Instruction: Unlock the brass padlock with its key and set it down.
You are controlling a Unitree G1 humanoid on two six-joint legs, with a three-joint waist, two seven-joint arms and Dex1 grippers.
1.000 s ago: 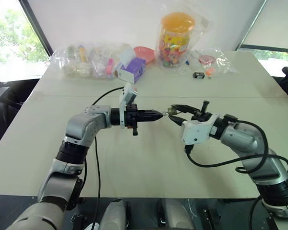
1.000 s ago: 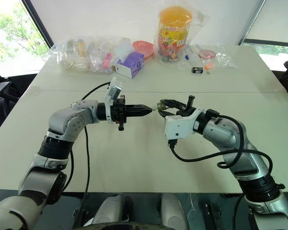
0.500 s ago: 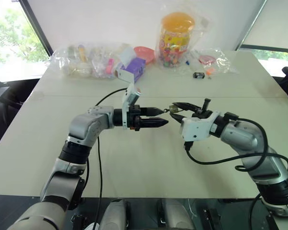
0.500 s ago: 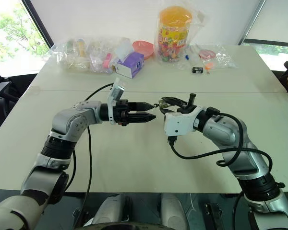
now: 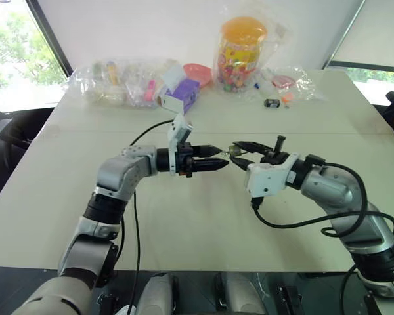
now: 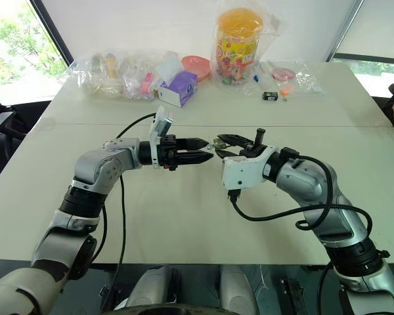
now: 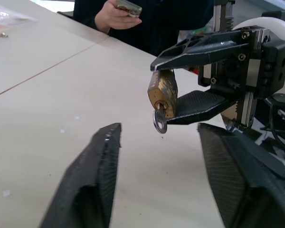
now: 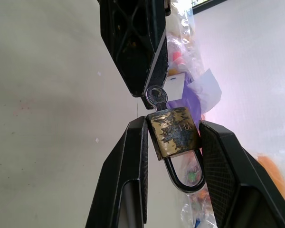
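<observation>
The brass padlock [image 8: 173, 132] hangs above the white table [image 5: 203, 230], clamped by its body between the 2 black fingers of the right gripper [image 5: 238, 153], with the key [image 7: 159, 119] seated in its keyhole and sticking out toward the left gripper [image 5: 222, 159]. The left gripper's 2 fingers stand apart, level with the padlock and just short of it; in the left wrist view the key's head sits in the gap ahead of them, touched by neither. In the head views the padlock is only a small speck between the 2 fingertip pairs, and its shackle is hard to make out; in the right wrist view the shackle loops back between the right fingers, its seating in the body in view. Below the padlock the table lies bare and broad. Well beyond the padlock, at the far edge, sit plastic bags [image 5: 121, 83], a purple box [image 5: 181, 96], a candy jar [image 5: 241, 54] and a small black item [image 5: 271, 103]. Past the padlock in the left wrist view, a person's hand [image 7: 115, 15] is cut off at the frame edge.
</observation>
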